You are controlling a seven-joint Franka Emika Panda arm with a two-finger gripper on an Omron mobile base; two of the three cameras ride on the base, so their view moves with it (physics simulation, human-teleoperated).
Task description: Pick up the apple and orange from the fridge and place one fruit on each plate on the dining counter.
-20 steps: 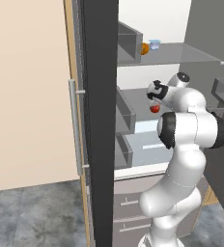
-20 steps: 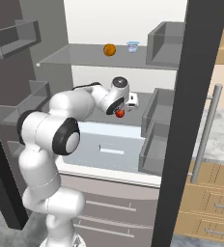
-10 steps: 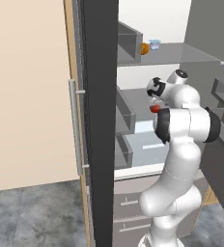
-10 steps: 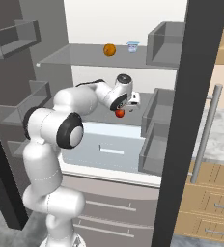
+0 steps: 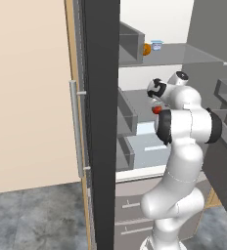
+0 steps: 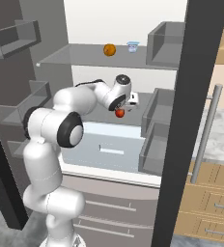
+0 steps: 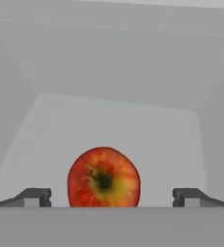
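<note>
A red and yellow apple (image 7: 104, 177) lies on the fridge's middle shelf (image 7: 114, 125), straight ahead of the hand and between the two dark fingertips (image 7: 35, 197). My gripper (image 7: 111, 198) stands open, its tips wide on either side of the apple and apart from it. From the base, the apple (image 6: 119, 113) shows as a small red spot just below the gripper (image 6: 128, 102) inside the open fridge (image 6: 109, 58). The apple (image 5: 156, 110) sits right at the hand. The orange (image 6: 109, 49) rests on the upper shelf; its edge (image 5: 147, 49) peeks past a door bin.
A small pale-blue cup (image 6: 132, 47) stands beside the orange on the upper shelf. Grey door bins (image 6: 155, 130) hang on the open right door, whose black edge (image 6: 181, 120) is close. A white drawer (image 6: 109, 147) sits under the middle shelf. The left door edge (image 5: 101, 122) stands beside the arm.
The arm has reached a little deeper into the fridge, bringing the hand closer to the apple. The gripper has stayed open. The apple and orange have not moved.
</note>
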